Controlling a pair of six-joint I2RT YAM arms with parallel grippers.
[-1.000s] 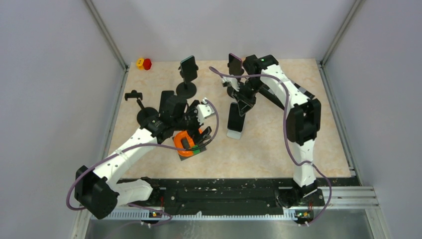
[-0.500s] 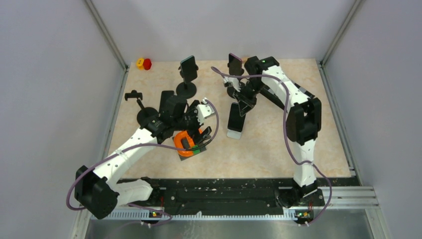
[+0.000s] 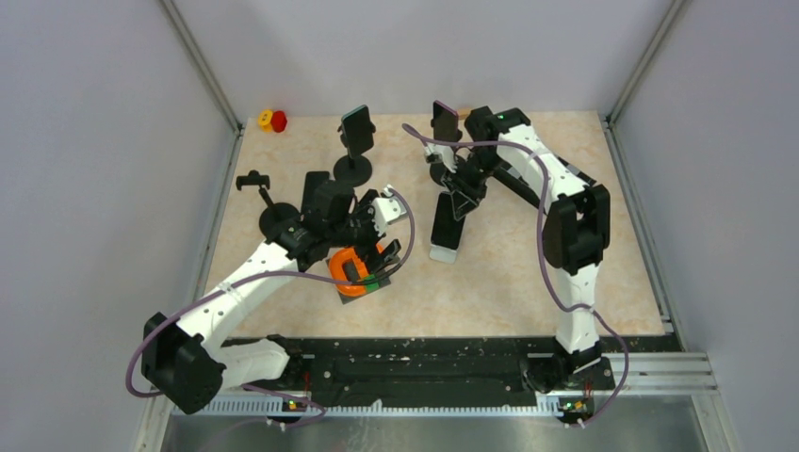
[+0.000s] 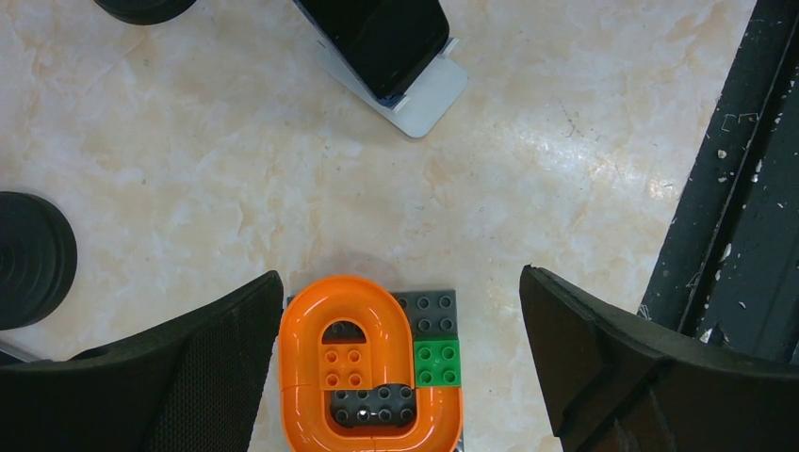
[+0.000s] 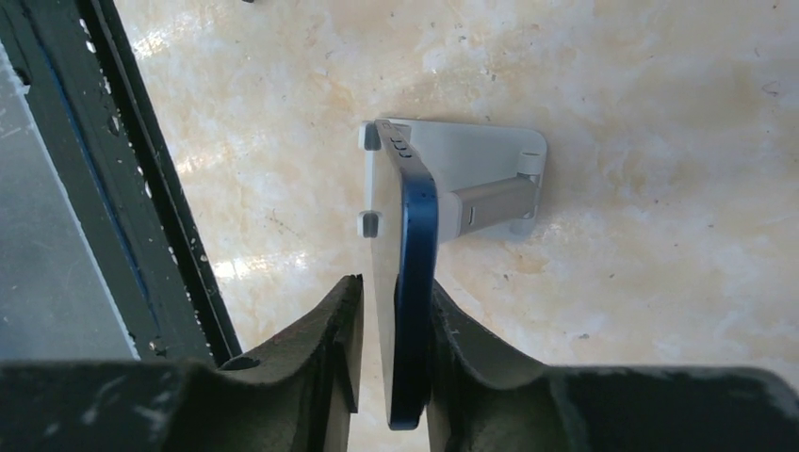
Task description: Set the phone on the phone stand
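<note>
The dark blue phone (image 3: 448,224) leans on the white phone stand (image 3: 443,252) at mid table. In the right wrist view the phone's edge (image 5: 415,282) lies against the stand's white back plate (image 5: 471,151), its lower end behind the stand's two lips. My right gripper (image 5: 394,287) straddles the phone's upper end: the right finger touches it, the left finger stands a small gap away. My left gripper (image 4: 400,278) is open wide and empty over an orange brick loop (image 4: 370,367). The left wrist view also shows the phone (image 4: 382,38) and stand (image 4: 424,89).
Two black round-based stands holding dark phones (image 3: 356,132) (image 3: 443,121) stand at the back. An empty black clamp stand (image 3: 259,188) is at the left. A red and yellow object (image 3: 273,120) sits in the back left corner. A black rail (image 3: 424,363) runs along the near edge.
The right arm has shifted very slightly at the phone. The left arm has not moved.
</note>
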